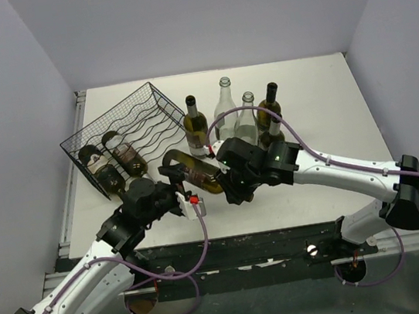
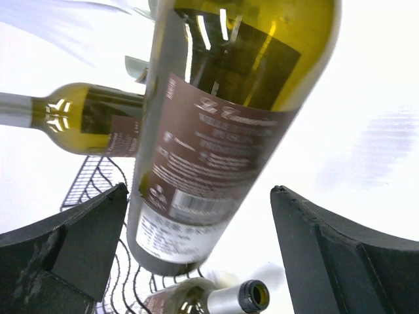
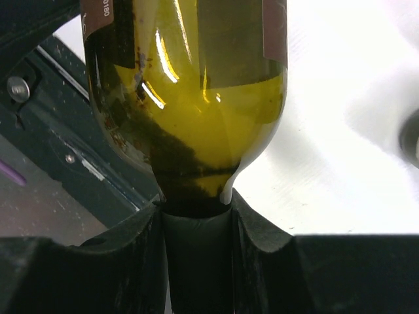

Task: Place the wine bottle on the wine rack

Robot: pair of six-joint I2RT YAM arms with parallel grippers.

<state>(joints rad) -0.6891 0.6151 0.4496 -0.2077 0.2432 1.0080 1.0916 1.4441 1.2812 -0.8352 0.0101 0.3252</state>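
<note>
Now the right gripper [image 3: 196, 219] pinches the bottle [image 3: 190, 104] by its neck; the left gripper [image 2: 200, 203] sits wide open around it.

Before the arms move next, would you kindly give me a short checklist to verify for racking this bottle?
1. Right jaws shut on the wine bottle neck: ok.
2. Left jaws open, not gripping the bottle: ok.
3. Free cradle in the wine rack: ok; only two racked bottles lie in it, at its left end.
4. Standing bottles clear of the path: cannot tell; they stand close beside the rack.
</note>
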